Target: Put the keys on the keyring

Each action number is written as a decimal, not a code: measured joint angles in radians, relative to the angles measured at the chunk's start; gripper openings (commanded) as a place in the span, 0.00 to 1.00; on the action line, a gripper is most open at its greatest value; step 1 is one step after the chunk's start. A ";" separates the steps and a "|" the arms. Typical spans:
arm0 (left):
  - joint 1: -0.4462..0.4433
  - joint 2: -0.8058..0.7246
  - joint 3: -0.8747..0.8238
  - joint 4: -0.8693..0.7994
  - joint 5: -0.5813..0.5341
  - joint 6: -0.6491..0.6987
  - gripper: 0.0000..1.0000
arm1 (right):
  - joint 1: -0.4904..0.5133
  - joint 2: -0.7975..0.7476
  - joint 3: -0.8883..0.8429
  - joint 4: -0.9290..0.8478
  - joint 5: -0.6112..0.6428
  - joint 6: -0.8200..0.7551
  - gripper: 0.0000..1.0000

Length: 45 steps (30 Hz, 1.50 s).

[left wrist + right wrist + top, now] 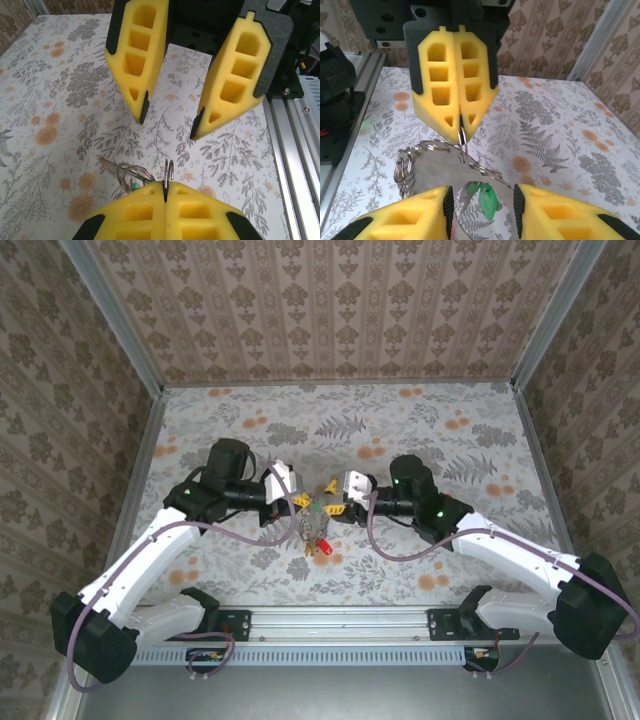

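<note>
The left gripper [165,186] has its yellow foam fingers pressed flat together. They pinch the thin, dark grey wire keyring [168,172] edge-on at their very tips, so the loop stands up out of the seam.

The right wrist view shows the same pinch from the front. The left gripper [461,127] points mostly sideways, tilted somewhat down, and the keyring [463,145] hangs from its tips. Several more thin metal split rings [402,170] and a short run of fine metal chain [487,172] are bunched beneath it (how they interlink cannot be made out). A tiny key with a green plastic head [487,200] sits low in that bunch.

The right gripper [482,200] faces the bunch with its fingers spread apart, holding nothing. In the left wrist view the right gripper [167,127] hangs just beyond the loop, clear of it.

From above, the bundle is at the middle of the floral-patterned table [450,440], between the two grippers. A tiny key with a red plastic head [322,547] shows just on the near side of the bundle.
</note>
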 measured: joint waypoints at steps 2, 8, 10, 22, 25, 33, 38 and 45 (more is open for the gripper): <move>-0.005 0.011 0.008 -0.002 0.003 0.004 0.00 | 0.009 0.017 0.021 -0.010 0.000 -0.013 0.36; -0.005 0.030 0.016 -0.016 0.005 0.016 0.00 | 0.013 0.062 0.058 -0.047 -0.002 -0.042 0.25; -0.006 0.030 0.016 -0.018 0.007 0.018 0.00 | 0.014 0.067 0.063 -0.057 -0.001 -0.047 0.21; -0.005 0.030 0.016 -0.017 0.023 0.018 0.00 | 0.017 0.074 0.063 -0.067 -0.016 -0.037 0.12; -0.005 0.030 0.016 -0.017 0.025 0.018 0.00 | 0.017 0.075 0.063 -0.066 -0.024 -0.027 0.02; -0.005 0.020 0.014 0.004 0.023 0.008 0.22 | 0.015 0.075 0.049 -0.023 -0.031 0.032 0.00; -0.005 0.006 0.005 0.029 0.022 -0.001 0.22 | 0.003 0.074 0.012 0.030 -0.031 0.080 0.00; -0.005 0.006 -0.013 0.035 0.021 -0.006 0.28 | -0.004 0.059 -0.003 0.061 -0.031 0.106 0.00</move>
